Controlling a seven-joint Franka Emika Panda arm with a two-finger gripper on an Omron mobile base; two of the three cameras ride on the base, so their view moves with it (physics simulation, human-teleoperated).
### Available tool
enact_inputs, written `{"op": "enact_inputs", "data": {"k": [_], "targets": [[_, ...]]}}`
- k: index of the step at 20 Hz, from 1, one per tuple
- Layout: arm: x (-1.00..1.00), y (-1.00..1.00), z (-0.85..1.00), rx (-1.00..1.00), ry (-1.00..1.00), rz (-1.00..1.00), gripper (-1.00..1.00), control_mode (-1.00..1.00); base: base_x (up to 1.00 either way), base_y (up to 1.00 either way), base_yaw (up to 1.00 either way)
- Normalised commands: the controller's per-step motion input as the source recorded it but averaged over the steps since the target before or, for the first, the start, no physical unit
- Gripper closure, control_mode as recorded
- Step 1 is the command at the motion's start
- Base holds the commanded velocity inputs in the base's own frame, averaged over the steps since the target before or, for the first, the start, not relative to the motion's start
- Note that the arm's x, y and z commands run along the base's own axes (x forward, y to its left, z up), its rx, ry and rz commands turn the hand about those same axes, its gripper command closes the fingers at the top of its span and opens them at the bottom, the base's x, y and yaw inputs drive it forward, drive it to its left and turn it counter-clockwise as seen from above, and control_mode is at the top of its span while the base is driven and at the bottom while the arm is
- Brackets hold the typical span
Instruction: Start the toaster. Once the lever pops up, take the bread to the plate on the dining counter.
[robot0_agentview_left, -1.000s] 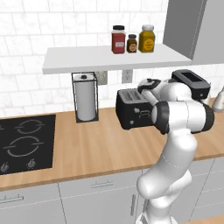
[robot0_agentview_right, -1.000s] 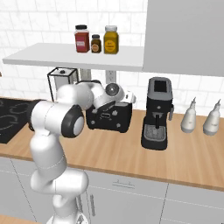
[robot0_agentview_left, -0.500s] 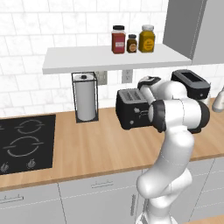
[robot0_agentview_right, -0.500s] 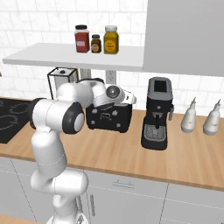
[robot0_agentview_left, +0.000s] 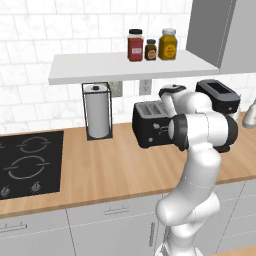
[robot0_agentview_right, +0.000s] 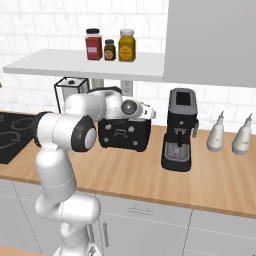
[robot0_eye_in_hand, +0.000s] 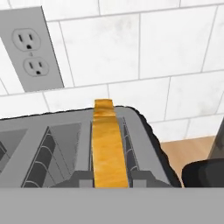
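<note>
While arm folds over toaster (robot0_agentview_left: 150, 125), fingers closed on bread (robot0_eye_in_hand: 108, 148)

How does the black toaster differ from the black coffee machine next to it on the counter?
The black boxy toaster is low and wide; the black coffee machine is tall and narrow. The toaster has open top slots, one holding a golden-crusted bread slice; the coffee machine has a recessed front bay. Both stand upright on the wooden wall counter.
</note>
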Motion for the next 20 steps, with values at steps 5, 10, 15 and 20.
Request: {"op": "enact_inputs", "data": {"k": [5,10,15,20], "targets": [[0.01,0.00,0.12,0.00,-0.07,0.00,1.00,-1.00,0.00,0.00,0.00],[-0.13,0.00,0.72,0.00,-0.14,0.00,1.00,-1.00,0.00,0.00,0.00],[-0.26,0.00,0.89,0.00,-0.11,0.00,1.00,-1.00,0.00,0.00,0.00],[-0.35,0.00,0.93,0.00,-0.04,0.00,1.00,-1.00,0.00,0.00,0.00]]}}
